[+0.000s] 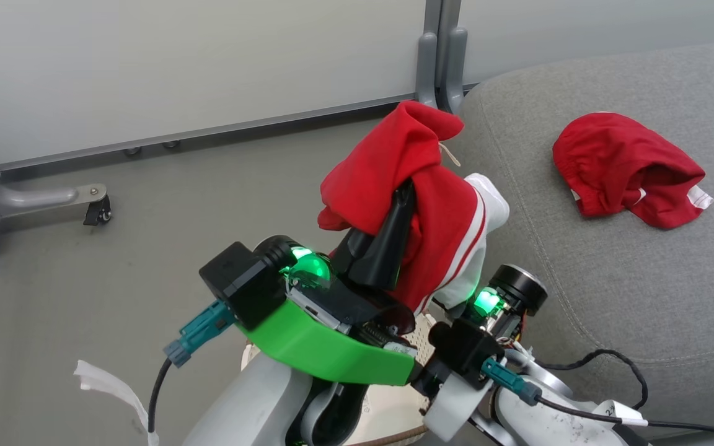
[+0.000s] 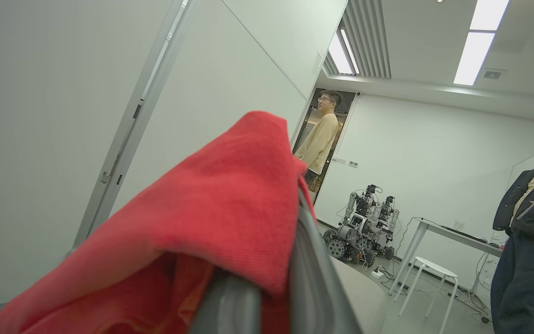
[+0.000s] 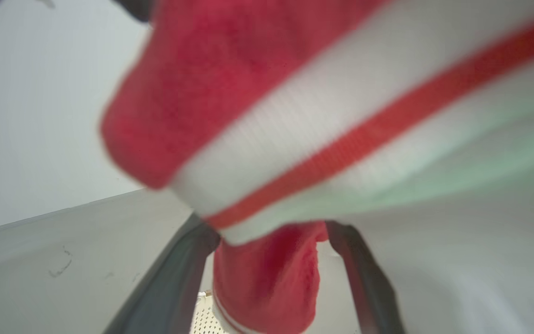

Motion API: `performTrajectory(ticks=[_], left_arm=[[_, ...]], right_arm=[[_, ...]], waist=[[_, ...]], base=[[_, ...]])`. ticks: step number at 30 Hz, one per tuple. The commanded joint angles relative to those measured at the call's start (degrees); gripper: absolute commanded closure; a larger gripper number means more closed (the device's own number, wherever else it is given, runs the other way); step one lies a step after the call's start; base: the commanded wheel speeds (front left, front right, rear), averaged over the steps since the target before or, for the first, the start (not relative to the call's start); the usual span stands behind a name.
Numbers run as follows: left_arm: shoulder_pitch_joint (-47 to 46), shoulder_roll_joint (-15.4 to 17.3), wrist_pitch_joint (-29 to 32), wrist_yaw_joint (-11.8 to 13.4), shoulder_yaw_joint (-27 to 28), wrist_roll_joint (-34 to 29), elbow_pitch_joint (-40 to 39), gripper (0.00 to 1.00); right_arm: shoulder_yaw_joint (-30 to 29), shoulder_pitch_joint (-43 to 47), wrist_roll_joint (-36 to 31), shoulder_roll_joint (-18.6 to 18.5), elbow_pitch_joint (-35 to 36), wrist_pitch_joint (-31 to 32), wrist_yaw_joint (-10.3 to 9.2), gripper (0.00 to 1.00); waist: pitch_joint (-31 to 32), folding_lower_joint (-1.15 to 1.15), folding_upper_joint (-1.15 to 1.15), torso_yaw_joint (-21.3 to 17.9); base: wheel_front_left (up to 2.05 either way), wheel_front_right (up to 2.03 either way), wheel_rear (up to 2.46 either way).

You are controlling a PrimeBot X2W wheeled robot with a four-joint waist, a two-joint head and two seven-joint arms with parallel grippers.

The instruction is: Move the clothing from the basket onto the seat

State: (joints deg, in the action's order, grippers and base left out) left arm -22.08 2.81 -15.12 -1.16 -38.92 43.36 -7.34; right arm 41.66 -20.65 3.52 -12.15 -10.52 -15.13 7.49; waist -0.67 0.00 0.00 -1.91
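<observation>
Red garment [image 1: 394, 161] (in left pincer [image 1: 403, 198]) beside seat [image 1: 611, 297] edge.

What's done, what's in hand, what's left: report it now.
Done: the small red garment lies on the seat. In hand: the left end effector is shut on the striped garment, lifted beside the seat. Left: carry it over the seat and release.

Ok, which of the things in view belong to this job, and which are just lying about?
Job: striped garment in the shut left gripper; small garment on the seat; basket, mostly hidden; open right gripper.
Lying about: white strip on the left arm's cable; caster; other robot; stool; one person; another person.
</observation>
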Motion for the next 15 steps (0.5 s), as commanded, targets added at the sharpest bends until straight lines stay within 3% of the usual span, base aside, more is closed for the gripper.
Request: performTrajectory(ticks=[1, 15], left_arm=[[-0.79, 0.18, -0.03, 0.18, 0.07, 0.73, -0.3, 1.0], [-0.2, 0.18, -0.02, -0.11, -1.01, 0.9, 0.4, 1.0]], right_arm=[[0.64, -0.85, -0.65, -0.15, -0.44, -0.02, -0.01, 0.0], [-0.78, -1.18, 0.47, 2.81, -0.62, -0.02, -0.01, 0.0]], waist=[[0.04, 0.0, 0.0, 0.07], [0.03, 0.0, 0.0, 0.4]], base=[[0.0, 0.0, 0.0], [0.0, 0.0, 0.0]])
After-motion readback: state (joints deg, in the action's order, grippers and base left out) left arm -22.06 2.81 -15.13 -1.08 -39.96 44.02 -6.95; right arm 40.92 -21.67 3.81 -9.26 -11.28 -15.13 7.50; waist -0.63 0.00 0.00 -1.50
